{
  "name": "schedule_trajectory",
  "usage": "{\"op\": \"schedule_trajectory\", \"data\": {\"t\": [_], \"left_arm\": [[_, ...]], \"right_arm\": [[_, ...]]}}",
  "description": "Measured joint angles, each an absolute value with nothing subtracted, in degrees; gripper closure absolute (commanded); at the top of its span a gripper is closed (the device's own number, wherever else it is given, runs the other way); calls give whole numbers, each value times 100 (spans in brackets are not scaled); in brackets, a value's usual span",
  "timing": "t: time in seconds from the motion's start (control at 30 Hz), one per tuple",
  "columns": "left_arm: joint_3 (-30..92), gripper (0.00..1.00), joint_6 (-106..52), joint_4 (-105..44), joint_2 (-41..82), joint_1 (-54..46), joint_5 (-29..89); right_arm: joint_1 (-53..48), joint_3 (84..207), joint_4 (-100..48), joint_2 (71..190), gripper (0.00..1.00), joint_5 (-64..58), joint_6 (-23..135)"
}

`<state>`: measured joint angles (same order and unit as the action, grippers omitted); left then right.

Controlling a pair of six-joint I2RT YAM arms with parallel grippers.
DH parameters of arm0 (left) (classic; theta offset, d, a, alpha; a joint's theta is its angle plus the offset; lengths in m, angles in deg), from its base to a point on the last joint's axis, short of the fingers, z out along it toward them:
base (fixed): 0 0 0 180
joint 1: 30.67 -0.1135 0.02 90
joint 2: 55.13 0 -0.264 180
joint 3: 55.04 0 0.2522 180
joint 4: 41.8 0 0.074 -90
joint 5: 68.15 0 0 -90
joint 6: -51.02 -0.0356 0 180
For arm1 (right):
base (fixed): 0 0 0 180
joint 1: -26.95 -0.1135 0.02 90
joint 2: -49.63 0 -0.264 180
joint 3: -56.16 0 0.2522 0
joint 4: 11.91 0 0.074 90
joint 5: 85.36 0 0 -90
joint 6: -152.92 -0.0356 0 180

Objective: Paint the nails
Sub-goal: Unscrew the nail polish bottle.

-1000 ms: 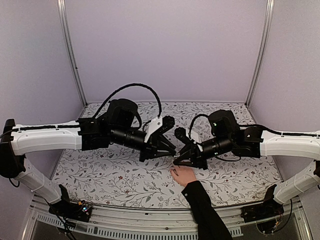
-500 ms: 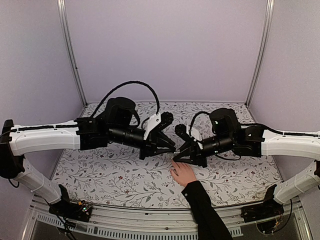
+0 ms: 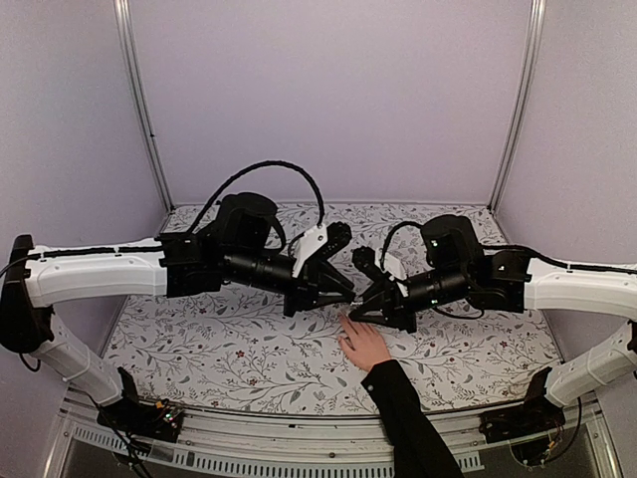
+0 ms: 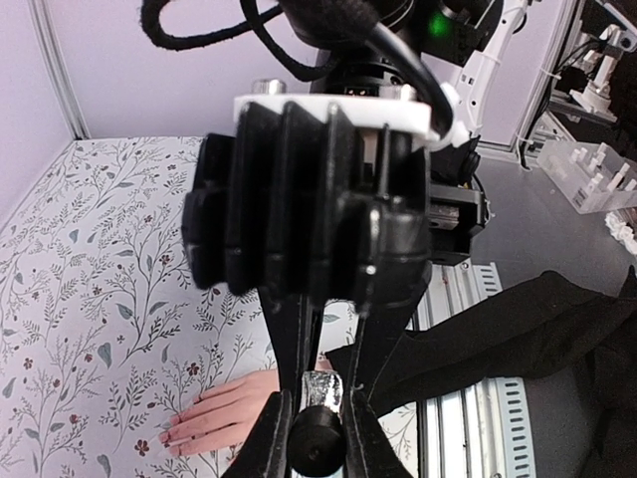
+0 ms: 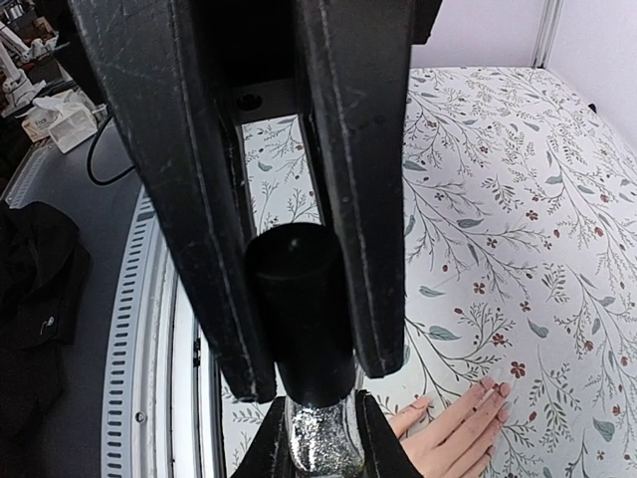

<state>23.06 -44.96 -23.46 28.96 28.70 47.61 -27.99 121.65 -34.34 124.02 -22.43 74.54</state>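
Left jaws are clamping the bottle's cap, right jaws are gripping the bottle, both hovering well above the nails [image 5: 504, 390], right arm nearer.

both arms reaching in from the sides, left arm [image 3: 100, 274] and right arm [image 3: 582, 284] about level, wrists tipped down, left gripper [image 3: 343, 295] and right gripper [image 3: 356, 311] meeting tip to tip, left fingers clamped on the bottle's cap, right ones on the bottle
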Motion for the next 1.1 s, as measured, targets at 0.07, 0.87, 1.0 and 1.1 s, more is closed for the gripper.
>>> {"op": "schedule_trajectory", "data": {"t": [0.07, 0.87, 1.0, 1.1], "left_arm": [[2308, 69, -4498, -2351, 2892, 2877, 4772], [619, 48, -4397, -4991, 1506, 2743, 6490], [798, 54, -4458, -4989, 1799, 2765, 6733], [929, 59, -4524, -4952, 1965, 2789, 6824]], "right_arm": [[-2801, 12147, -3416, 12382, 100, -2247, 7451], [-2862, 12108, -3095, 12347, 100, -4385, 7591], [-2938, 12302, -3220, 12546, 100, -4638, 7690], [-2991, 12388, -3305, 12625, 100, -4759, 7744]]}}
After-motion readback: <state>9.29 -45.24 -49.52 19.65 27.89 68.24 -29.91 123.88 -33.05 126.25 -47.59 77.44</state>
